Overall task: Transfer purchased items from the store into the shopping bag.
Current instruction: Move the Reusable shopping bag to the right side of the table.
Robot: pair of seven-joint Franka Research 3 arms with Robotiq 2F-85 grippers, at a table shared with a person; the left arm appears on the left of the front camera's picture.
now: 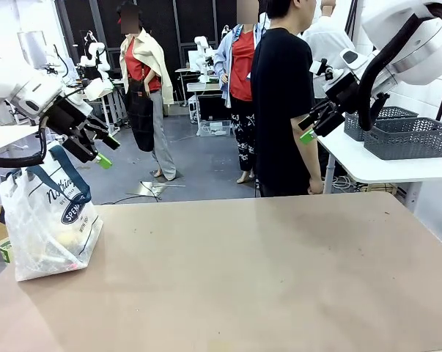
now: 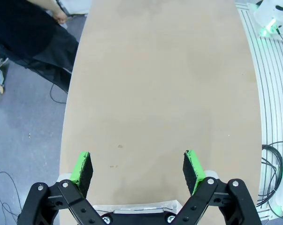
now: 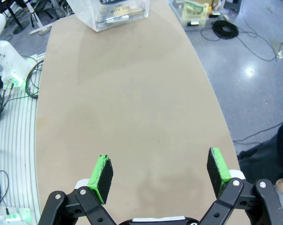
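Note:
The shopping bag (image 1: 48, 227), whitish and translucent with navy handles, stands upright at the brown table's left end; it also sits at the top of the right wrist view (image 3: 110, 14). Yellowish and pale purchased items (image 1: 43, 248) show through its wall. My left gripper (image 1: 105, 150) hangs open in the air just above and right of the bag, over bare tabletop (image 2: 137, 171). My right gripper (image 1: 310, 126) is raised open at the far right, nothing between its pads (image 3: 160, 171). A dark grey lattice basket (image 1: 410, 138), the store by its look, rests on a white side table.
A second grey basket (image 1: 388, 117) stands behind the first on the white side table (image 1: 367, 165). A person in black (image 1: 283, 103) stands at the table's far edge, turned away. A green box (image 3: 196, 10) lies on the floor past the bag.

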